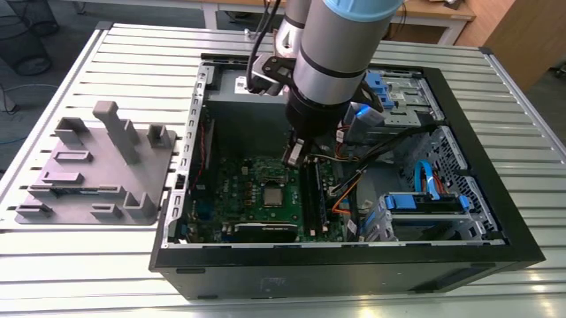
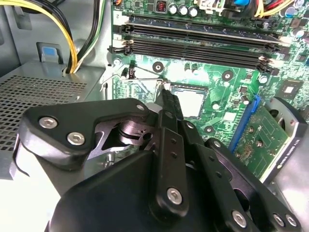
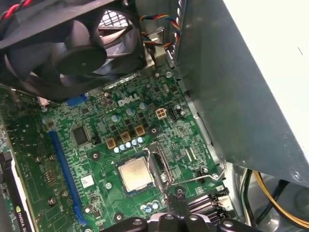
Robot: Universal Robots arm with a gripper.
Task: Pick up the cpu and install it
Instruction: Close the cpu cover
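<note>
Black gripper [image 2: 165, 94], fingers pressed together, is hovering just beside the cpu [image 3: 134, 173] sitting in its socket [image 3: 145, 169] on the green motherboard [image 3: 96, 159].

An open computer case [image 1: 460, 218] lies on a slatted tabletop [image 1: 79, 258], with a holder block [image 1: 97, 172] beside it on the exterior view's left. Inside the case, the motherboard [image 1: 256, 199] lies flat, and the cpu [image 1: 273, 196] sits in its socket [image 3: 159, 169] near the board's middle. The gripper [image 1: 295, 154] hangs above the board, just behind the cpu. A fan [image 3: 72, 43] stands at the board's edge.
</note>
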